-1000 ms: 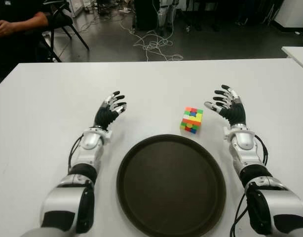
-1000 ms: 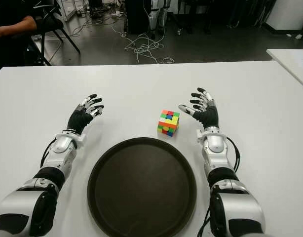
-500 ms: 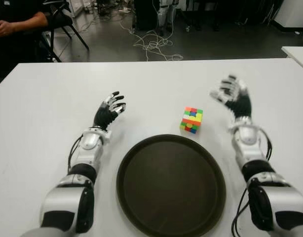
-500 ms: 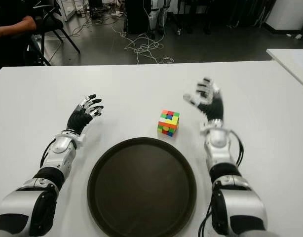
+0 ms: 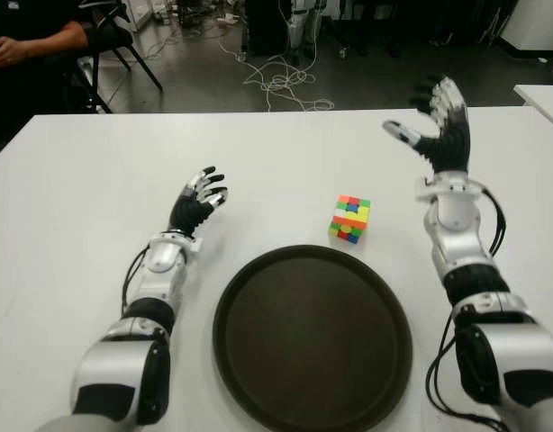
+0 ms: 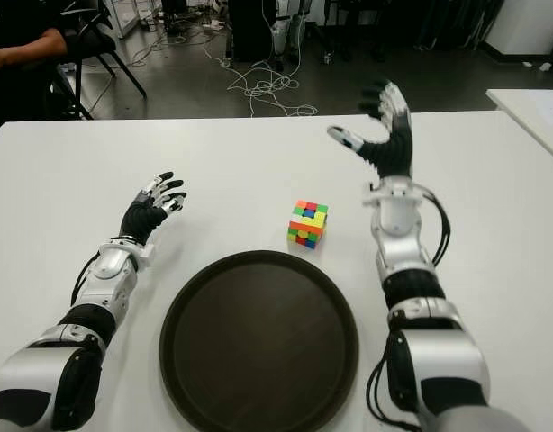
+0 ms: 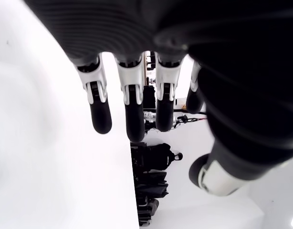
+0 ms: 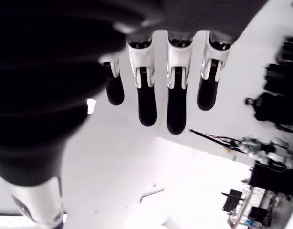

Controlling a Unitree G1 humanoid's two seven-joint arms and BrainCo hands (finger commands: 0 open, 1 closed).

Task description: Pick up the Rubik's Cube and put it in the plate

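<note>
A scrambled Rubik's Cube [image 5: 350, 219] stands on the white table [image 5: 96, 180], just beyond the far rim of a round dark brown plate [image 5: 312, 337] and a little right of its middle. Nothing lies in the plate. My right hand [image 5: 436, 123] is raised above the table, to the right of the cube and farther back, fingers spread and holding nothing. The right wrist view shows its straight fingers [image 8: 146, 100] with nothing between them. My left hand [image 5: 197, 200] shows left of the cube, low over the table, with relaxed fingers [image 7: 130, 109] that hold nothing.
A person in dark clothes [image 5: 29, 40] sits on a chair beyond the table's far left corner. Cables [image 5: 281, 81] lie on the floor behind the table. Part of a second white table [image 5: 542, 94] shows at the far right.
My right hand has moved up and away from me, its fingers now pointing upward. The cube, the plate and my left hand have stayed put.
</note>
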